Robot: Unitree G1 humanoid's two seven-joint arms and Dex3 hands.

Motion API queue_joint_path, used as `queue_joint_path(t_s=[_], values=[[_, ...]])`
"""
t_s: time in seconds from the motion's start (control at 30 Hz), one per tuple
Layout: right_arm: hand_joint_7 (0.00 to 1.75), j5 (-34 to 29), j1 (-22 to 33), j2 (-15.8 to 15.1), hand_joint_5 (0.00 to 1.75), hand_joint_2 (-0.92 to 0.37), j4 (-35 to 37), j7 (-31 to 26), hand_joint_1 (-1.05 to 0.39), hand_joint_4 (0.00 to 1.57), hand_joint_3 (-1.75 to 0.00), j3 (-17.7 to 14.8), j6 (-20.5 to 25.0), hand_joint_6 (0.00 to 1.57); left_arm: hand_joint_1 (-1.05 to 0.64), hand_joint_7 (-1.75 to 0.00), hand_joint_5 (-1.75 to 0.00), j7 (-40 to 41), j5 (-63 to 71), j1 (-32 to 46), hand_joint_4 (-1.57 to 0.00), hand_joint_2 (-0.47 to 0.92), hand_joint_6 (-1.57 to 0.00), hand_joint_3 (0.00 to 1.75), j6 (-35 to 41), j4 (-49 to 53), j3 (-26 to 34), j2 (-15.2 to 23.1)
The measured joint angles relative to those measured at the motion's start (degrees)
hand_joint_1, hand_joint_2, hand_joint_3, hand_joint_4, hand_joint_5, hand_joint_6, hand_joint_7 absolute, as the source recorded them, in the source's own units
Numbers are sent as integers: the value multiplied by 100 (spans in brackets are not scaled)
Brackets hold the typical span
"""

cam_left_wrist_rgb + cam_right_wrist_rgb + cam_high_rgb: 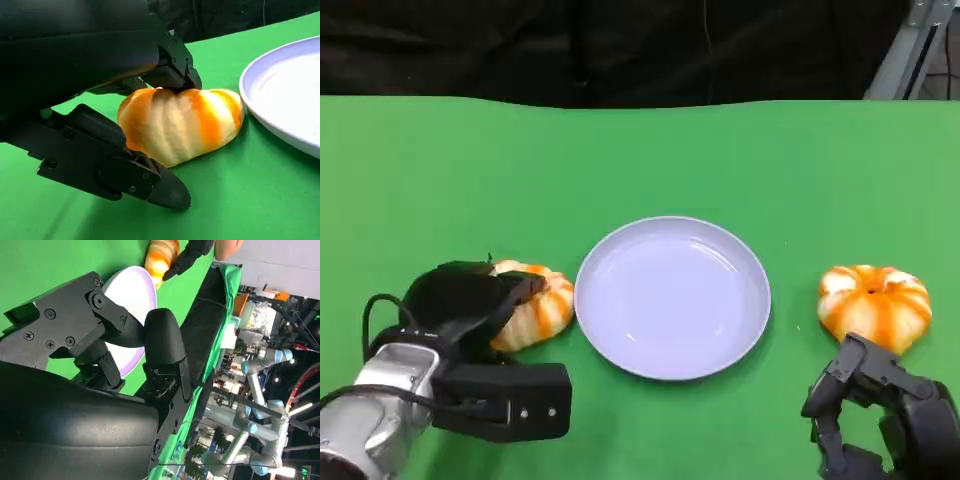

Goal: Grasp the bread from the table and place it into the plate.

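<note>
Two orange-and-white striped breads lie on the green table, one on each side of a lavender plate (735,330). My left hand (470,295) is open around the left bread (542,305), which rests on the cloth. In the left wrist view, fingers (172,75) reach over the top of this bread (182,125) and another finger (130,175) stands clear of its lower side; the plate (285,100) is just beyond it. The right bread (875,300) sits untouched. Just in front of it my right hand (880,415) holds nothing, its fingers loosely bent. The right wrist view shows the plate (127,295) and the left bread (162,255).
The green cloth (640,160) reaches back to a dark backdrop. A metal frame (910,50) stands at the far right corner. The right wrist view shows a lab with robot arms (260,385) beyond the table's edge.
</note>
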Motion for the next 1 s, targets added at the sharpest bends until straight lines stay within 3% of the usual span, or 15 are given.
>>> queue_joint_path(t_s=[0.5, 0.9, 1.0], values=[[160, 2, 42, 4, 175, -54, -32, -7, -11, 82, -117, 28, 6, 71, -76, -1, -2, 706, -5, -210, -46, 89, -54, 0, -229, 620, -258, -86], [160, 59, 123, 3, 175, -53, -93, 4, -13, 83, -116, 37, 9, 72, -66, -2, -3, 1443, 52, -410, -57, 86, -63, 0, -257, 1158, -498, -222], [160, 59, 132, 4, 175, -54, -147, 4, -12, 82, -116, 38, 27, 71, -56, -2, -3, 1592, 61, -473, -62, 83, -66, 0, -222, 1332, -551, -294]])
